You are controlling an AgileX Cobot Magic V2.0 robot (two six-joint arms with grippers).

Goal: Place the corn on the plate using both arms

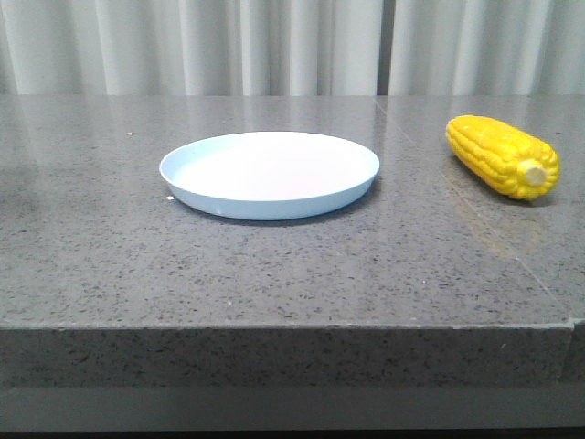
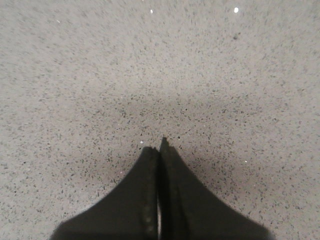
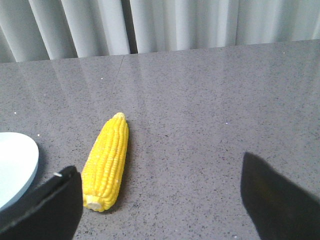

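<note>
The yellow corn (image 1: 503,155) lies on the grey stone table at the right, its pale stub end towards the front. The pale blue-white plate (image 1: 270,174) sits empty at the table's middle, apart from the corn. Neither arm shows in the front view. In the right wrist view my right gripper (image 3: 160,175) is open wide; the corn (image 3: 106,161) lies just beside its one black finger (image 3: 47,205), and the plate's rim (image 3: 20,167) shows at the edge. In the left wrist view my left gripper (image 2: 159,146) is shut and empty, high over bare table.
The speckled grey table (image 1: 274,265) ends in a thick front edge (image 1: 274,352). A pale pleated curtain (image 1: 292,46) hangs behind the table's far edge. A seam in the tabletop runs near the corn at the right.
</note>
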